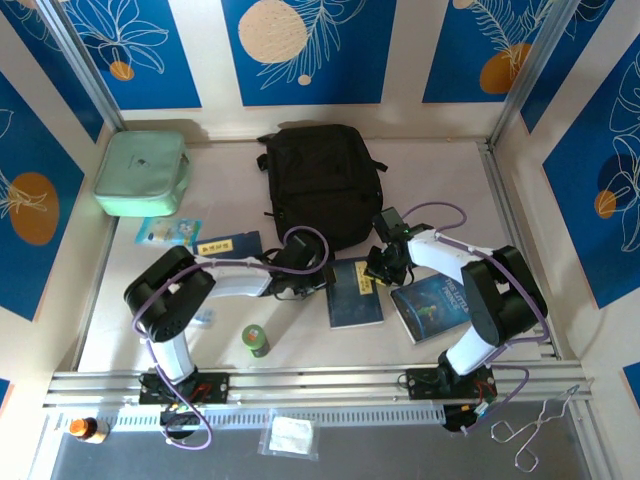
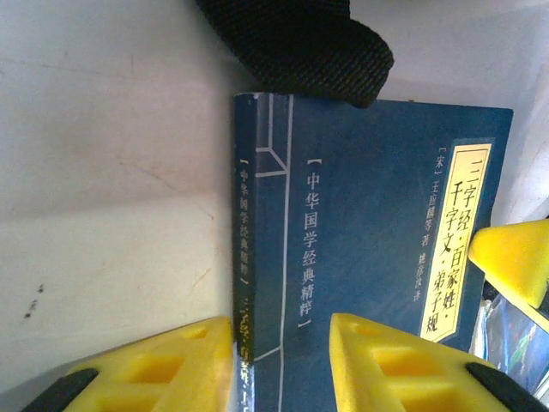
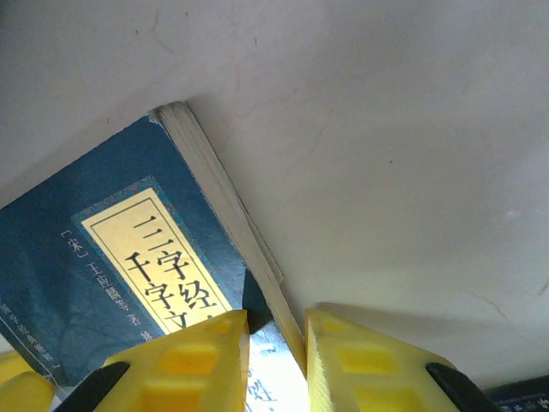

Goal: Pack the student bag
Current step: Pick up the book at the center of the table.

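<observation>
The student bag (image 1: 320, 182) lies black and flat at the back middle of the table; one of its straps (image 2: 300, 43) reaches into the left wrist view. Just in front of it lies a dark blue book (image 1: 356, 298) with a yellow title label. My left gripper (image 1: 308, 278) straddles the book's spine (image 2: 244, 326): one yellow finger (image 2: 163, 369) touches the spine, the other stands apart over the cover (image 2: 369, 232). My right gripper (image 1: 383, 268) is closing on the book's page edge (image 3: 249, 232), near the title label (image 3: 154, 266).
A mint green zip case (image 1: 142, 172) sits at the back left. A second blue book (image 1: 432, 305) lies right of the first. A blue booklet (image 1: 228, 245), a small packet (image 1: 168, 232) and a green round tin (image 1: 256, 340) lie at the left. Walls close in all round.
</observation>
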`<state>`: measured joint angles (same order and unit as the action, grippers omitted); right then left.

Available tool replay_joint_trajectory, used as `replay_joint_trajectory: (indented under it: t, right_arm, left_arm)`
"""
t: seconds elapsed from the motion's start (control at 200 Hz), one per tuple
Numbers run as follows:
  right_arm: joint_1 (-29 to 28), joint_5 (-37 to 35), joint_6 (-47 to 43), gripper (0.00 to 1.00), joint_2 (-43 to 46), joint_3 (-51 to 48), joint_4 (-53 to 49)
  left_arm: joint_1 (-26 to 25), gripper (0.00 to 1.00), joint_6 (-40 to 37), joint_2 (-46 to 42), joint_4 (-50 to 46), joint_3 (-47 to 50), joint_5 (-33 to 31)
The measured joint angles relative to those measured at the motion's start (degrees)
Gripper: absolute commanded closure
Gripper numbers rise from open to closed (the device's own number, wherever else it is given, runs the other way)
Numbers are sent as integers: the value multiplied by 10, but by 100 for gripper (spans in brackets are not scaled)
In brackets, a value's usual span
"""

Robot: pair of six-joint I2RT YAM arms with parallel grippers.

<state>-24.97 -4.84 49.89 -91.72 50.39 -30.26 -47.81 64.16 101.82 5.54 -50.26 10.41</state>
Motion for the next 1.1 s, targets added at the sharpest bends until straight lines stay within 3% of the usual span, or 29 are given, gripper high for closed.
replay_joint_trajectory:
  t: [0.175,0.78,1.1]
  right_arm:
    - [7,5,0,78,0,-3,2]
    - [21,11,23,81,45,-49,16]
    - [18,13,40,80,57,-57,26]
  left_arm:
    - [0,59,-14,1,8,-6,15]
    - [-11,65,-37,-45,206,43,90]
    - [-11,69,-61,-45,167,34,82]
